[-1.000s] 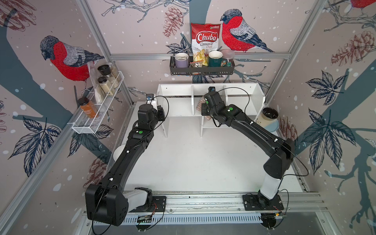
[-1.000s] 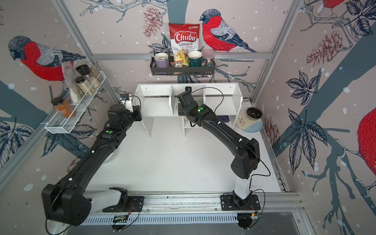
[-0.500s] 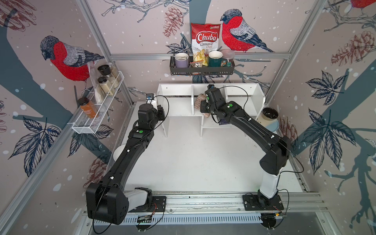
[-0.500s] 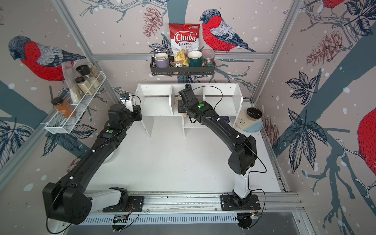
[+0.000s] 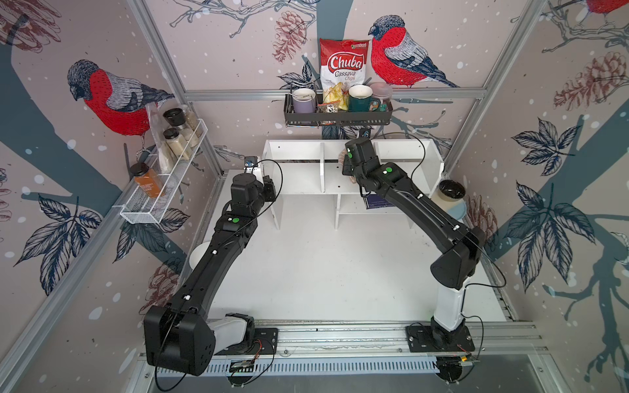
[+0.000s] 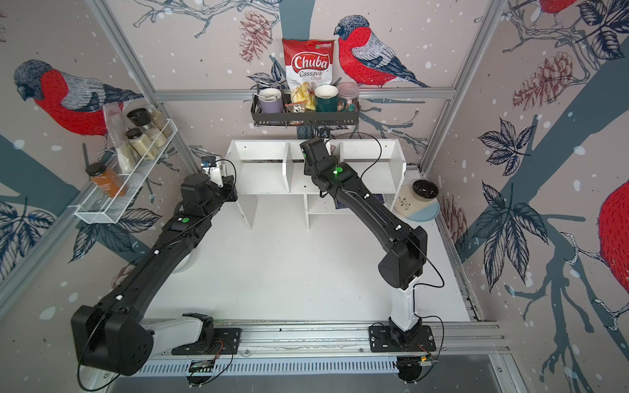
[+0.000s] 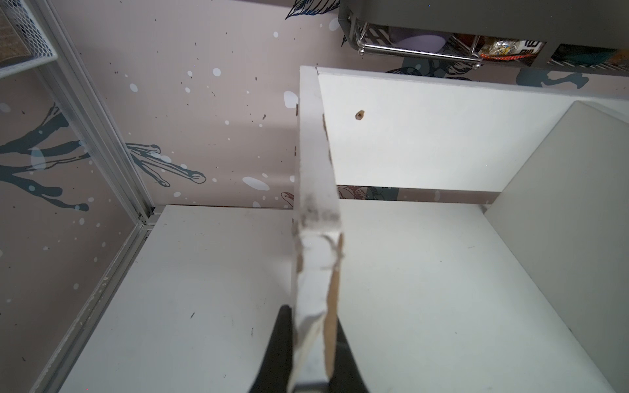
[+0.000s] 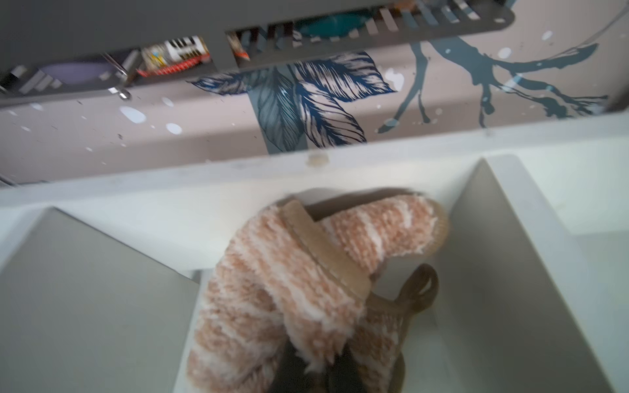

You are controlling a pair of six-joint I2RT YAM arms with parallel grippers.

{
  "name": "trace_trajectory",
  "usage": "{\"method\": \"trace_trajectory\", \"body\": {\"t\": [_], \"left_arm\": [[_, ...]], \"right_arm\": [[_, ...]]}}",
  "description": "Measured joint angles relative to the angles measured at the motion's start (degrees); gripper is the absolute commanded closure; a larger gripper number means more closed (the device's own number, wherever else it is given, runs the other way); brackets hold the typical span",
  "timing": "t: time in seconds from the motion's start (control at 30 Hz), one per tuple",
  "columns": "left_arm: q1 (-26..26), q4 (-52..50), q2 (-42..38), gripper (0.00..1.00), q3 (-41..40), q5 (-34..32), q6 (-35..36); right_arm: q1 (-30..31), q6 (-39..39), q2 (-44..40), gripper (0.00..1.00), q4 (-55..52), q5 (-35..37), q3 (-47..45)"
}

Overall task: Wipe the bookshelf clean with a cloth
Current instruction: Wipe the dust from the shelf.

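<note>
Right arm has pushed deeper into the middle compartment of the bookshelf (image 5: 296,177).
Top view: cloth (image 5: 341,157) near the back board. Left wrist: left gripper (image 7: 311,354) clamps the end panel. Right wrist: right gripper (image 8: 315,371) pinches the cloth; best to press flat and sweep the corners.

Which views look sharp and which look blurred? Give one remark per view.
Right wrist view: the cloth and black rack are blurred. Left wrist view: the bookshelf edge is crisp. Both top views: sharp, evenly lit, no glare.
</note>
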Motion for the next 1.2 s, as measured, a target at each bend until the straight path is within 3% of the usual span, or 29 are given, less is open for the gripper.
{"method": "trace_trajectory", "body": {"t": [0.23,0.5,0.67,0.83,1.2], "left_arm": [[0.0,0.0,0.0,1.0,0.0,0.0,0.0],[0.0,0.0,0.0,1.0,0.0,0.0,0.0],[0.0,0.0,0.0,1.0,0.0,0.0,0.0],[0.0,0.1,0.1,1.0,0.0,0.0,0.0],[0.0,0.3,0.2,1.0,0.0,0.2,0.0]], "right_arm": [[1.4,0.7,-4.1,1.0,-0.5,2.1,-8.4],[2.3,4.7,-2.1,1.0,2.1,-11.5,-7.4],[1.7,6.2,-2.4,1.0,1.9,-13.6,-8.3],[-0.4,5.9,-3.1,1.0,-0.1,-10.6,-8.2],[-0.7,-1.5,3.5,1.0,0.1,-2.2,5.9]]}}
